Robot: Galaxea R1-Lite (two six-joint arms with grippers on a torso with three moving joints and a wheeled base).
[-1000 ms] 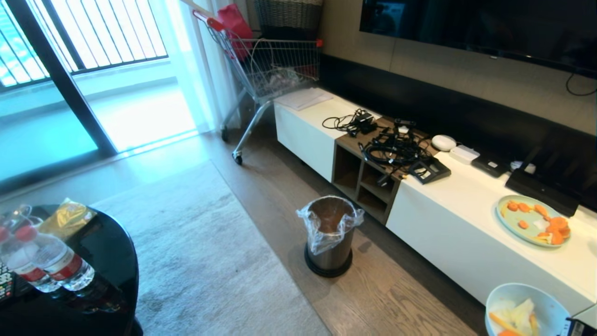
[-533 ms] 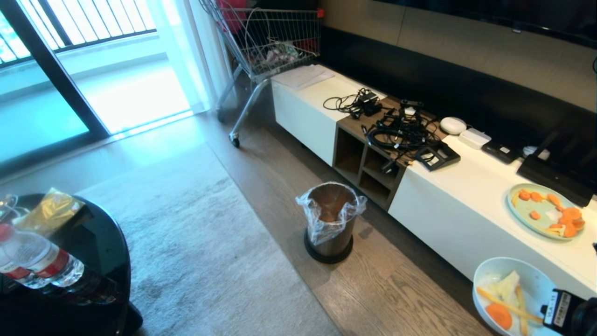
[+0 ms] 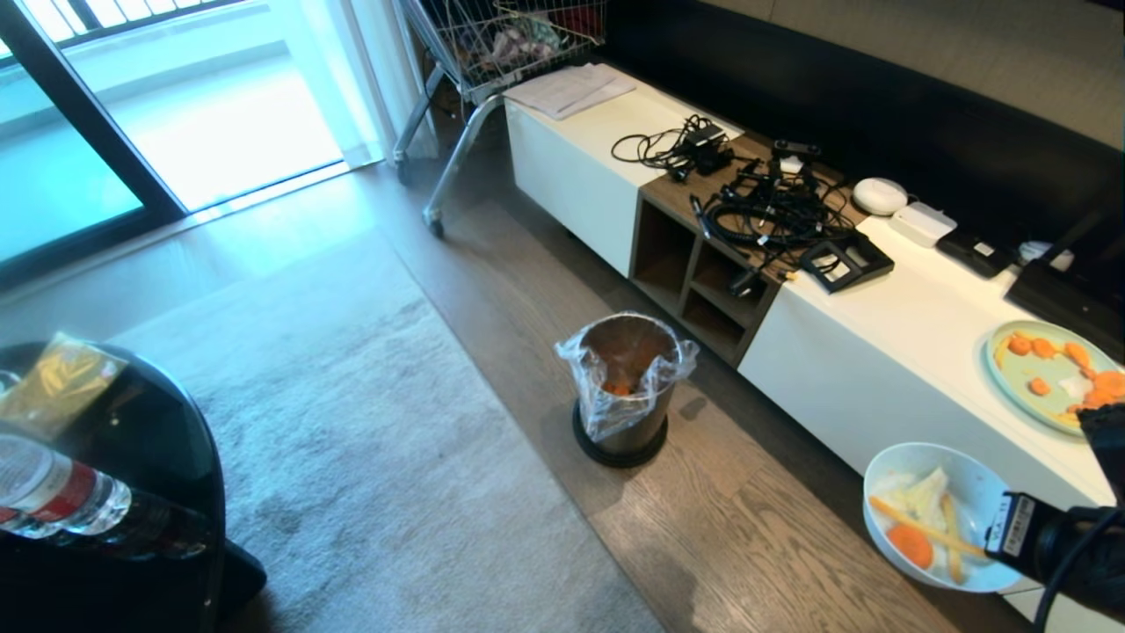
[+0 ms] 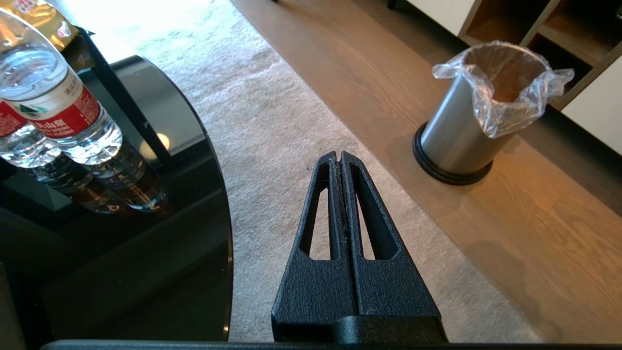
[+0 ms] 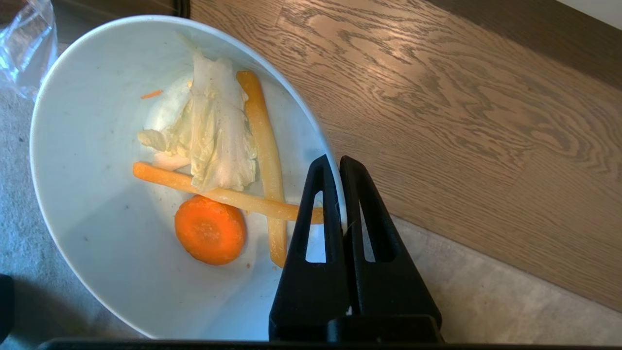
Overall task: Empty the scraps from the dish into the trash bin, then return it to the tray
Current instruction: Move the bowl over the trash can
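a home living room: a long low white media cabinet stands along the wall, a grey rug covers wood-plank flooring, a sliding glass door opens onto a balcony, and a round black glass table carries water bottles.

The dish has come further into the head view.

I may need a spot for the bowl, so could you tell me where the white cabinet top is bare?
The cabinet top is bare between the black frame and the green plate, toward the front edge. Another bare strip lies between the papers and the cables. The cables and the small boxes by the wall are crowded.
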